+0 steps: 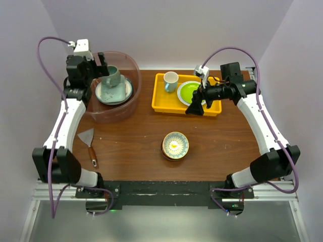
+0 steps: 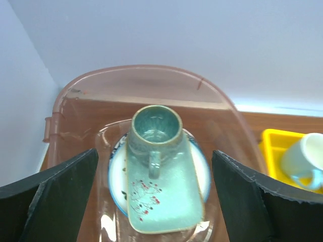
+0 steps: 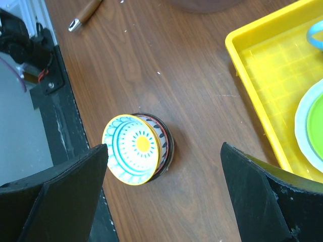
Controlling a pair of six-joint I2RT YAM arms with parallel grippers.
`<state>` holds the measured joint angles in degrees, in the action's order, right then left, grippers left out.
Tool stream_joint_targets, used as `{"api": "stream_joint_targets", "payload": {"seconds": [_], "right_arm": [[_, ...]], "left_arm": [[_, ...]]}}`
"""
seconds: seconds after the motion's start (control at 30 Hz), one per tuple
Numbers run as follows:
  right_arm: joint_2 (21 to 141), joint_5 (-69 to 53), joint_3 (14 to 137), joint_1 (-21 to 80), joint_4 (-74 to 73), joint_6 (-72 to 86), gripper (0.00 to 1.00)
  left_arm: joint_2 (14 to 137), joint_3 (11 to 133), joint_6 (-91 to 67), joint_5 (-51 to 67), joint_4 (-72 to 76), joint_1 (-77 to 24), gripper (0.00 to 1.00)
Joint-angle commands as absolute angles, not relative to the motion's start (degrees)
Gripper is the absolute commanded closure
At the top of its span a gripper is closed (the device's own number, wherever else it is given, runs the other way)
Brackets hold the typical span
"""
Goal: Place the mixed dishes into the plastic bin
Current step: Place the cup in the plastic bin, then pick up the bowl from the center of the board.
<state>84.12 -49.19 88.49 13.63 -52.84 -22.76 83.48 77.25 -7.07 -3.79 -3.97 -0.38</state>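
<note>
**The teal mug in the plastic bin, the stacked bowls on the table**

Top view: at upper left, the left gripper hangs over the plastic bin. The stacked bowls sit lower centre. The right gripper hovers over the yellow tray.

Left wrist view: fingers are wide, clear of the teal mug, which stands on the pale green tray atop a plate.

Right wrist view: fingers are wide and empty, with the stacked bowls at centre.

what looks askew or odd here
In the plastic bin, the pale green tray overhangs the round plate beneath, teal mug perched at one end. On the table, the patterned bowl sits off-centre in its lower bowl.
</note>
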Motion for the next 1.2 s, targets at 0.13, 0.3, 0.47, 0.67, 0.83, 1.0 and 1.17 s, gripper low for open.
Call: {"api": "stream_joint_targets", "payload": {"seconds": [0.13, 0.3, 0.47, 0.67, 0.83, 1.0, 1.17], "right_arm": [[80.5, -56.8, 85.5, 13.4, -59.5, -38.9, 0.02], [79.2, -59.6, 81.7, 13.3, -64.5, -51.3, 0.02], [78.5, -59.9, 77.8, 13.4, -68.9, -61.5, 0.02], [78.2, -57.7, 74.5, 13.6, -68.0, -65.0, 0.02], [77.7, -54.5, 72.4, 14.6, -65.2, -63.5, 0.02], [77.1, -51.0, 70.8, 16.7, -61.5, -60.6, 0.02], [76.4, -46.1, 69.4, 20.4, -57.6, -57.1, 0.02]], "left_arm": [[68.8, 68.5, -17.3, 6.3, -4.7, 0.0, 0.00], [62.1, 63.8, -22.5, 12.5, -6.2, 0.0, 0.00], [56.3, 60.6, -25.1, 14.1, -9.2, 0.0, 0.00], [51.4, 57.3, -27.2, 15.2, -13.5, 0.0, 0.00], [48.0, 53.2, -29.1, 19.0, -14.1, 0.0, 0.00], [45.3, 48.8, -32.3, 23.5, -11.5, 0.0, 0.00], [46.3, 48.9, -33.3, 28.0, -10.8, 0.0, 0.00]]}}
